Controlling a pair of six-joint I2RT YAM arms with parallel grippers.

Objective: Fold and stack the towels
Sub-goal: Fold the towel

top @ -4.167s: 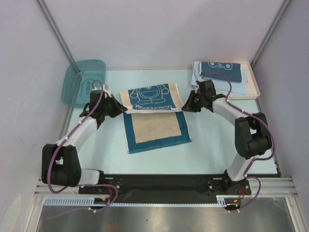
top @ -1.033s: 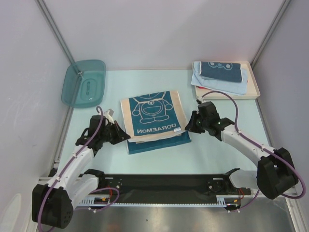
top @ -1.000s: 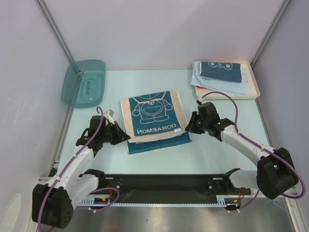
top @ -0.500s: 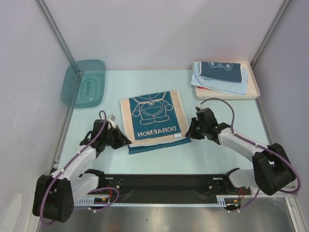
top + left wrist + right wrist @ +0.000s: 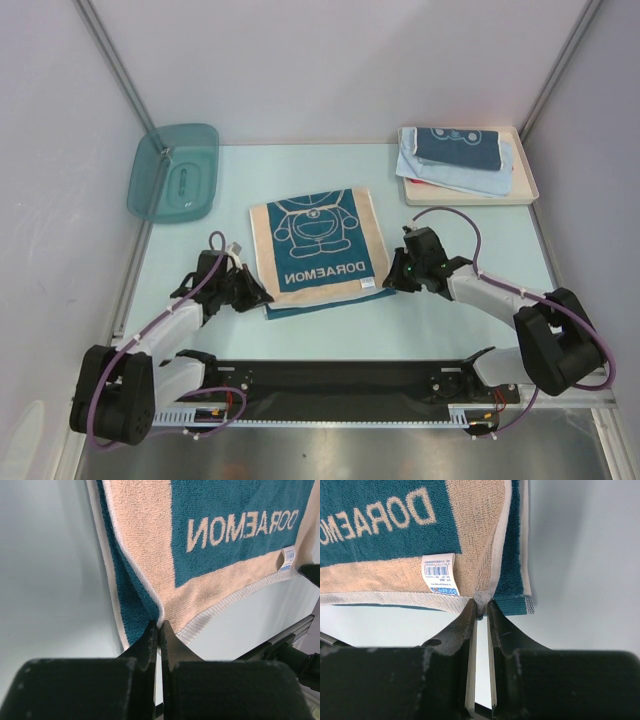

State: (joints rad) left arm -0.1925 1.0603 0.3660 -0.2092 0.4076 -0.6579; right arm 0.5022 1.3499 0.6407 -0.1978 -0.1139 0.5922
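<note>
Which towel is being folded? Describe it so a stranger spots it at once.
On the pale table, look at the centre, toward the near edge, for the folded towel. Unlike the towels stacked in the cream tray, it is beige with a teal panel showing a cartoon cat and DORAEMON.

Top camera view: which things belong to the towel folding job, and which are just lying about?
Job: Doraemon towel, pinched at its near corners by left gripper and right gripper; dark-blue towel and light-blue towel, stacked.
Lying about: blue plastic bin; cream tray under the stack.
</note>
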